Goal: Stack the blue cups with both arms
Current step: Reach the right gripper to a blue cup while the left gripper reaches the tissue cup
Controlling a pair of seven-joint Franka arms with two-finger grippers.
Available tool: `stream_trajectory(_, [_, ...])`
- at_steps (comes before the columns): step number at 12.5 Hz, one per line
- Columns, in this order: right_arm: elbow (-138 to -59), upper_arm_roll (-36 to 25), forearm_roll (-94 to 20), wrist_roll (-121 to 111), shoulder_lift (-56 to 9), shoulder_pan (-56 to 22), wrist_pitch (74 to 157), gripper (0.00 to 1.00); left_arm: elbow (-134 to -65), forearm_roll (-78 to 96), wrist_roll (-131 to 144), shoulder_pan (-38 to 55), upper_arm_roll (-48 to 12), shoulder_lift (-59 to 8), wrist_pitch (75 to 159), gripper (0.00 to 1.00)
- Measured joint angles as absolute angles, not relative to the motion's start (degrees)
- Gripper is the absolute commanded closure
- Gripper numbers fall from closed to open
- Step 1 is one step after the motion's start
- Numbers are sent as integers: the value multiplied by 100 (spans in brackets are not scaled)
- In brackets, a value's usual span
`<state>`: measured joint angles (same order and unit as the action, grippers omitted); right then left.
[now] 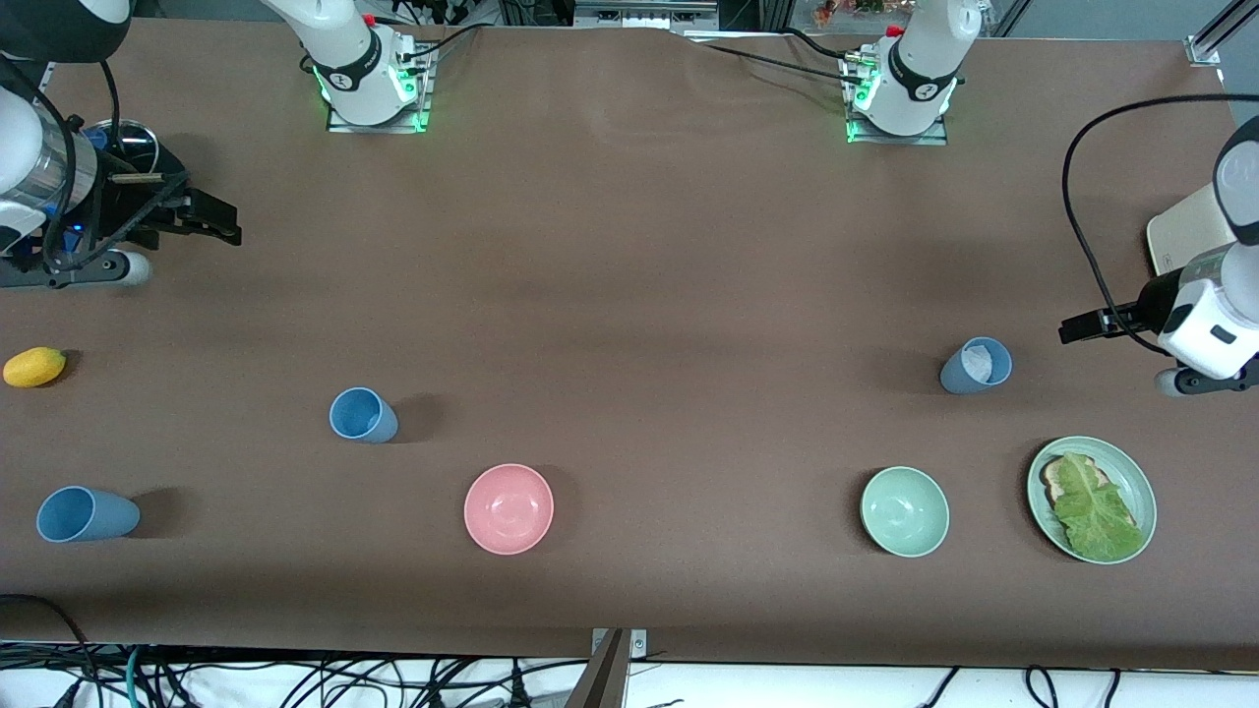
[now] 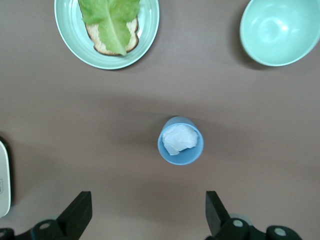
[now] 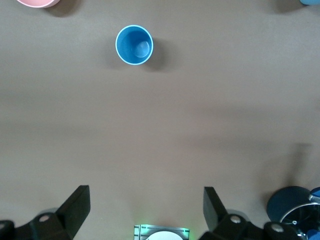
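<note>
Three blue cups stand on the brown table. A sky-blue cup (image 1: 364, 415) (image 3: 134, 45) is upright toward the right arm's end. A second blue cup (image 1: 87, 514) sits nearer the front camera, close to that end's edge. The grey-blue cup (image 1: 976, 366) (image 2: 181, 141), with a white patch inside, stands toward the left arm's end. My left gripper (image 1: 1080, 327) (image 2: 148, 210) hangs open in the air beside the grey-blue cup, holding nothing. My right gripper (image 1: 216, 221) (image 3: 146, 207) hangs open and empty over bare table at its own end.
A pink bowl (image 1: 509, 508) and a green bowl (image 1: 905, 511) (image 2: 280, 30) sit near the front edge. A green plate (image 1: 1133, 462) (image 2: 65, 30) carries toast and lettuce. A yellow fruit (image 1: 34, 367) lies at the right arm's end. A white board (image 1: 1190, 241) lies at the left arm's end.
</note>
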<state>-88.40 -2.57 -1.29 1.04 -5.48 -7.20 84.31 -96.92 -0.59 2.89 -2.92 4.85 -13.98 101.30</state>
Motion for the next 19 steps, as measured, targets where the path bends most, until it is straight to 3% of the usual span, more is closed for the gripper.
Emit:
stream_trajectory(4, [-8862,-256,-129,-1,-1054,-721,8829,0,-10761,-87,280,-375,486,-1414,11532,0])
stream_trajectory(7, [-8875,-256,-129,-51,-1739,-725,9699,0,-11523,-89,267,-480,488,-1451,12418,0])
stream_trajectory(12, [-8876,-255,-128,-62,-2839,-729,10890,0,-11938,-91,257,-484,460,-1586,12597,0])
stream_trajectory(16, [-8864,-255,-128,-63,-3321,-728,11445,0,-11996,-91,200,-484,448,-1687,12597,0])
stream_trajectory(17, [-8862,-255,-128,-63,-3390,-729,11519,1,-11995,-91,198,-484,445,-1731,12597,2])
stream_trajectory(19, [-8857,-255,-128,-63,-3489,-730,11616,4,-11994,-91,190,-484,442,-1773,12597,27])
